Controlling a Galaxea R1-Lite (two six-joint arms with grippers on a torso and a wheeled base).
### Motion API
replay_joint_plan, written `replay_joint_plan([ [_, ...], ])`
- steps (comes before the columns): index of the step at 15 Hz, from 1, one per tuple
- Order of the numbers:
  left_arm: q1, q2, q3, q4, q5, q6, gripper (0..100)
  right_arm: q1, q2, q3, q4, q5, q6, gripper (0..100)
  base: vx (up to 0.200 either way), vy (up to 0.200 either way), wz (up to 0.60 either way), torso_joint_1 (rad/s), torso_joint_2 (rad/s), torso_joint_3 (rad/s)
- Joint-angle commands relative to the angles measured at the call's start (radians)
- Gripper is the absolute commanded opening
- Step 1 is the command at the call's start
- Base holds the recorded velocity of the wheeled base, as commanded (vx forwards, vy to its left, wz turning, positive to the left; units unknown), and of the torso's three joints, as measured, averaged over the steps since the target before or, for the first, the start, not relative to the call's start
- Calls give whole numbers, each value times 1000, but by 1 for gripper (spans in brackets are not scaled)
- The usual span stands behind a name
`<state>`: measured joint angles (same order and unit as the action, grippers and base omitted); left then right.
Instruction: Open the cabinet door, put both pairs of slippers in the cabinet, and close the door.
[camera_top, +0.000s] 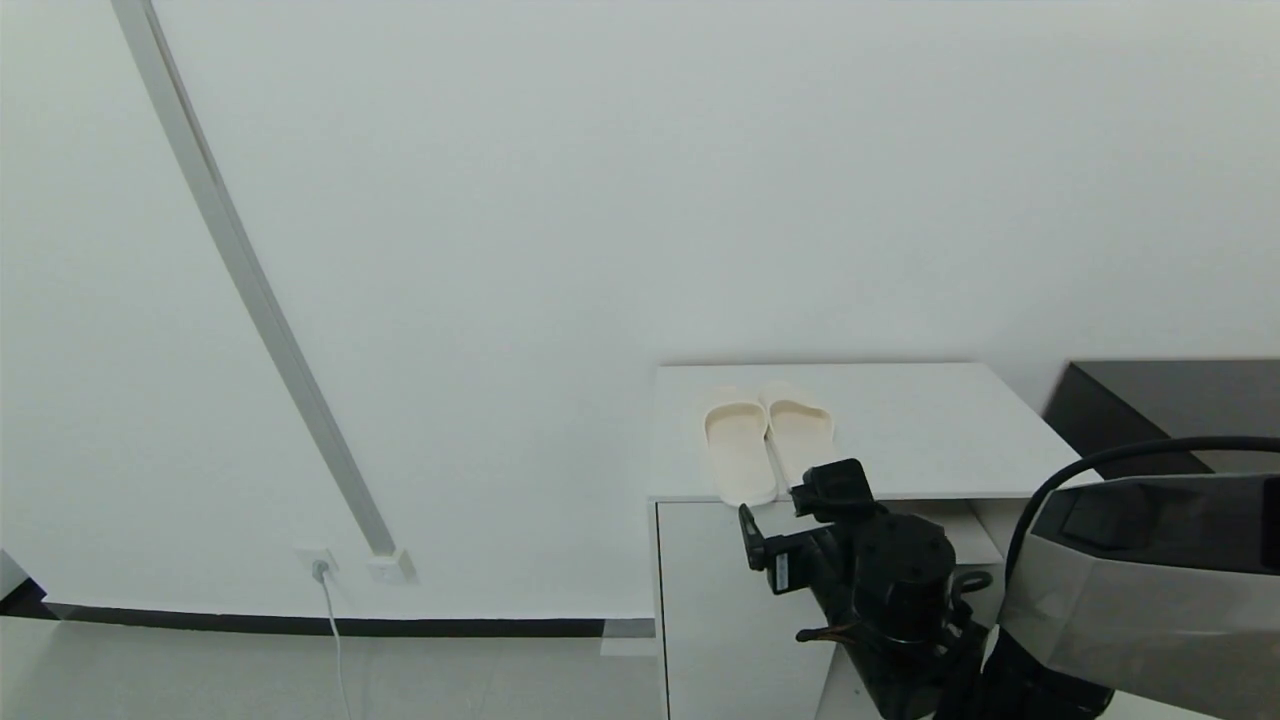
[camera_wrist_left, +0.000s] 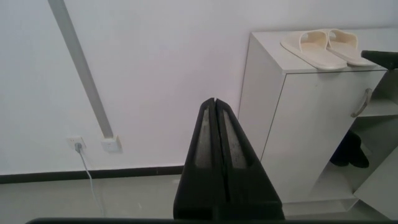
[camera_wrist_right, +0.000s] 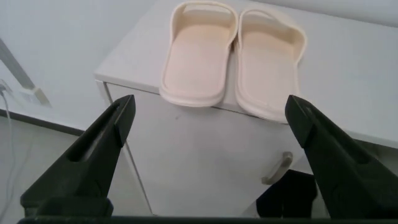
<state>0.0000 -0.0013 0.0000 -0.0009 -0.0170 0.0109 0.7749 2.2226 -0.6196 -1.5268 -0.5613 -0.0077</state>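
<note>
Pair of cream slippers (camera_top: 768, 440) lies on top of the white cabinet (camera_top: 900, 430), near its left front corner. They are moulded slides with a broad strap over the toes, set side by side and touching, heels at the front edge, toes toward the wall.

Right gripper (camera_top: 790, 510) hovers just in front of the heels, fingers spread wide, holding nothing. Left gripper (camera_wrist_left: 216, 155) is well off to the left of the cabinet, fingers pressed together, empty.

Door handle (camera_wrist_right: 278, 168) sits below the slippers. Beside it the cabinet is open; a dark item (camera_wrist_left: 349, 149) lies inside, too dim to identify.
</note>
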Motion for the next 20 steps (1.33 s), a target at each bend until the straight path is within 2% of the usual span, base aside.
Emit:
replay_joint_plan([
  [1,0,1,0,1,-3,3,0,-13,-41,-55,76,-2,-6,100,0,0,0,0,0,0],
  [3,0,1,0,1,-3,3,0,-13,-123,-170,333,0,86,100,0,0,0,0,0,0],
  [4,0,1,0,-1,-3,3,0,-14,-141,-213,409,-2,109,100,0,0,0,0,0,0],
  [5,0,1,0,-1,-3,4,0,-22,-192,-313,608,-5,173,100,0,0,0,0,0,0],
  [8,0,1,0,1,-3,4,0,-23,-222,-427,847,-9,236,100,0,0,0,0,0,0],
  [10,0,1,0,1,-3,4,0,-23,-215,-424,881,-28,267,100,0,0,0,0,0,0],
  [12,0,1,0,1,-3,3,0,-23,-205,-408,879,-32,318,100,200,0,0,0,-5,2],
  [18,0,1,0,-1,-3,3,0,-22,-215,-342,872,-34,334,100,200,0,0,5,-1,2],
  [20,0,1,0,1,0,0,0,-16,-213,-324,846,-37,331,100,0,0,0,0,0,0],
])
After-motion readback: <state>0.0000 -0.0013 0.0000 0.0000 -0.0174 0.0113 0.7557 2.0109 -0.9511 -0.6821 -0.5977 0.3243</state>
